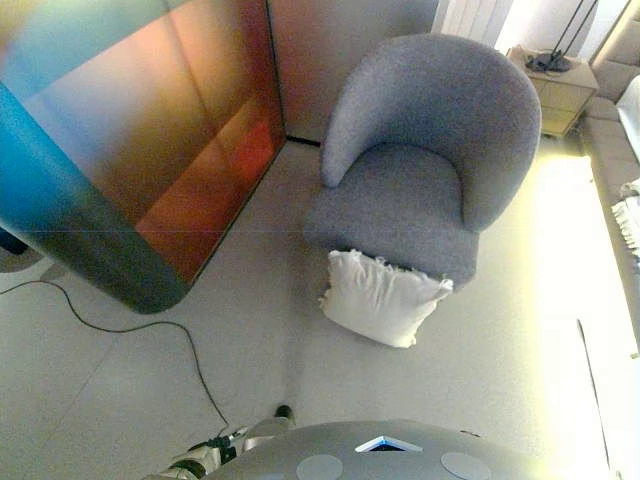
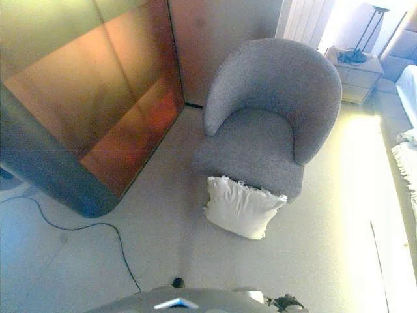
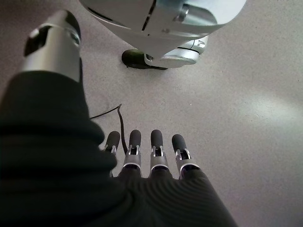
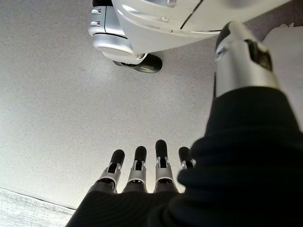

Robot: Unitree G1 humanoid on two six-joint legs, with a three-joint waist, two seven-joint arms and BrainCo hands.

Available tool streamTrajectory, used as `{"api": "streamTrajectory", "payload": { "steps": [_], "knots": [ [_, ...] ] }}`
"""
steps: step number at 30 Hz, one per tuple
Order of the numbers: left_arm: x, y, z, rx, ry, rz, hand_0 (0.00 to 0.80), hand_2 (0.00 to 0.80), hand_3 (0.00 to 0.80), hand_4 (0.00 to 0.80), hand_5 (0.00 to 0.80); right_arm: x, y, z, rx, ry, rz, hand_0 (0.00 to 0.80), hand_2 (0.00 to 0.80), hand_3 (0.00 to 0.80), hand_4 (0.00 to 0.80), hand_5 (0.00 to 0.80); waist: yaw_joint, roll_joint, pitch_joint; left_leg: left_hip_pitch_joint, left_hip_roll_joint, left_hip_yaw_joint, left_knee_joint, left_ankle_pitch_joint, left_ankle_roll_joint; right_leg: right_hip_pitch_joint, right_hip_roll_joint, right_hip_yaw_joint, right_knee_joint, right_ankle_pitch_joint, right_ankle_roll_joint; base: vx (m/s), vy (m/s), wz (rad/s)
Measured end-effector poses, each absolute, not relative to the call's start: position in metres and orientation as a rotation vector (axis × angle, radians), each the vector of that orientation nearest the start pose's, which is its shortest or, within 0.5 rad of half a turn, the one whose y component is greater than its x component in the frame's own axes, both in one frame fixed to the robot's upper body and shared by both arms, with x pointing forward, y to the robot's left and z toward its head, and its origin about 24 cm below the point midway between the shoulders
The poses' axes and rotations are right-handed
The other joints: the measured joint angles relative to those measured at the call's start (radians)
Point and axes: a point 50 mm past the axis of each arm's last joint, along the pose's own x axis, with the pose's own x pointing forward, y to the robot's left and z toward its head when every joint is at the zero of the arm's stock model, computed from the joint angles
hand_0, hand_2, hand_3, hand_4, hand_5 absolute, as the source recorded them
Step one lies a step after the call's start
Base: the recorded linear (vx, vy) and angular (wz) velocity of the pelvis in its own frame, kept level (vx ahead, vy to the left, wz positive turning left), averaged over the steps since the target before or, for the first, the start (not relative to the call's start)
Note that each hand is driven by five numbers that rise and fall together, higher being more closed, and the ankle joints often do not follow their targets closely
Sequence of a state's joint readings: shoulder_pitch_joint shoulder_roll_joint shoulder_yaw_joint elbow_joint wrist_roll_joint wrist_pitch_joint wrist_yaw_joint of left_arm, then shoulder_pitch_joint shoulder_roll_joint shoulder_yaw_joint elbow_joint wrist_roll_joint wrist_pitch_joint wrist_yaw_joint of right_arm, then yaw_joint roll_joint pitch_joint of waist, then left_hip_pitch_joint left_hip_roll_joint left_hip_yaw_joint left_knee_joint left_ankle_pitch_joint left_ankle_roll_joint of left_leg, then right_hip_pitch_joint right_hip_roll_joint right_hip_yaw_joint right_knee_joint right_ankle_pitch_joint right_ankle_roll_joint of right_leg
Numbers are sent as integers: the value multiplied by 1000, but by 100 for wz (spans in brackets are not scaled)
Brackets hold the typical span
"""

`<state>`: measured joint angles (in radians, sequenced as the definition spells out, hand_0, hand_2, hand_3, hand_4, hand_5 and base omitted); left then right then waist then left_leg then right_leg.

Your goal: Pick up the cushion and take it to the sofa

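Observation:
A white square cushion (image 1: 382, 297) lies on the floor, leaning against the front of a grey armchair (image 1: 420, 150); it also shows in the right eye view (image 2: 241, 207). A light sofa (image 1: 618, 120) shows only at the right edge. My left hand (image 3: 142, 156) hangs low by my side with straight fingers, holding nothing. My right hand (image 4: 147, 165) hangs the same way, fingers straight and empty. Both hands are far from the cushion.
A large rounded glossy panel (image 1: 130, 150) stands on the left. A black cable (image 1: 150, 330) runs across the floor at lower left. A small side table (image 1: 555, 85) with a lamp base stands behind the armchair, next to the sofa.

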<state>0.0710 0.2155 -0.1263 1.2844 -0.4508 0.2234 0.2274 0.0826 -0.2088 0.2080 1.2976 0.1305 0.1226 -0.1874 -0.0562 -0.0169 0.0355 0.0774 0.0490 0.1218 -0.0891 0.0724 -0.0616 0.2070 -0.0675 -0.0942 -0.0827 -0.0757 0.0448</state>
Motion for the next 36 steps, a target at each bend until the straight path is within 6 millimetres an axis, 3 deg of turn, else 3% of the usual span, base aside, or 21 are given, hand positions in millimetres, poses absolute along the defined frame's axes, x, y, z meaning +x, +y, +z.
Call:
{"api": "streamTrajectory", "payload": {
  "steps": [30,33,35,36],
  "knots": [
    [24,227,-172,16,1574,490,0,0,0,0,0,29,-231,-172,-362,1475,-239,0,0,0,0,0,0,26,31,-1,7,-2,10,2,-3,1,12,2,3,-2,-1,7,-42,0],
    [40,226,-172,18,1528,488,0,0,0,0,0,45,-230,-171,-375,1439,-227,0,0,0,0,0,21,33,74,-84,24,-27,134,2,-26,-66,24,5,99,-50,-28,-62,-112,10],
    [52,232,-169,20,1490,501,0,0,0,0,0,66,-229,-168,-367,1393,-237,0,0,0,0,0,23,1,115,-192,14,-71,279,44,-80,-157,5,26,226,-88,-62,-1,-89,4],
    [49,233,-170,16,1502,508,0,0,0,0,0,75,-230,-166,-370,1370,-244,0,0,0,0,0,36,-12,131,-221,8,-75,318,102,-103,-180,-1,38,261,-95,-74,84,-39,-19]
  ]
}}
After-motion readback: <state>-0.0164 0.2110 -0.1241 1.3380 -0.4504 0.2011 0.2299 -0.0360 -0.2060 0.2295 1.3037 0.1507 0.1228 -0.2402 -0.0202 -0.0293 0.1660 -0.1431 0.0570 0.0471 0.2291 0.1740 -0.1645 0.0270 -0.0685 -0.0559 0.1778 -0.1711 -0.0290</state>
